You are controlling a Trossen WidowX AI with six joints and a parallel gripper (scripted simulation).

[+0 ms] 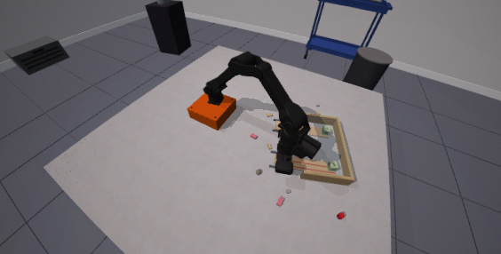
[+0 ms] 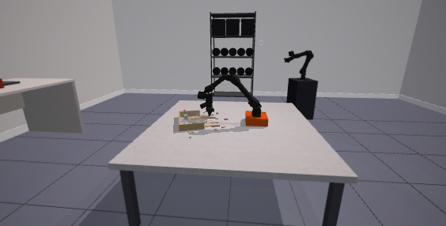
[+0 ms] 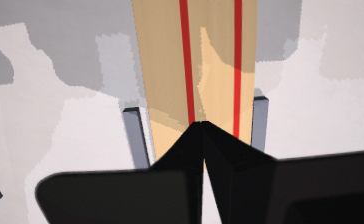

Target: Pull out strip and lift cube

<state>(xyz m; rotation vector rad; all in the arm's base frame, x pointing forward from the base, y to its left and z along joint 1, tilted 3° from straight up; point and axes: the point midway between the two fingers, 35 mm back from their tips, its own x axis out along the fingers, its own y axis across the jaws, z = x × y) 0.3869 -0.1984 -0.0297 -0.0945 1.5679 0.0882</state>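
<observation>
The gripper (image 1: 284, 167) (image 2: 210, 114) (image 3: 200, 129) is closed to a narrow point with nothing between its fingers; in the wrist view its tips meet over the near end of a pale wooden strip with two red lines (image 1: 313, 166) (image 2: 199, 118) (image 3: 210, 65). Whether the tips touch the wood is hard to make out from these angles. One short grey bar (image 3: 135, 137) stands beside the left edge of that strip in the wrist view, and another grey bar (image 3: 260, 122) beside the right edge.

The red-lined strip runs into a low wooden frame (image 1: 329, 179) (image 2: 191, 126) on the table (image 1: 155, 171) (image 2: 237, 148), and a pale green cube (image 1: 333, 165) sits at its far end, inside the frame. A second pale green cube (image 1: 326, 130) sits at the far end of the other strip (image 1: 321, 131), also inside. Both cubes show small dark marks, too small to read, so I cannot tell which is the labelled one; neither is held up.

The black arm (image 1: 280, 89) (image 2: 243, 87) arches over from its orange base (image 1: 204, 115) (image 2: 256, 122). A pink block (image 1: 253, 136) lies between the base and the frame, and a small red piece (image 1: 340, 216) lies apart from the frame, near the table's edge
</observation>
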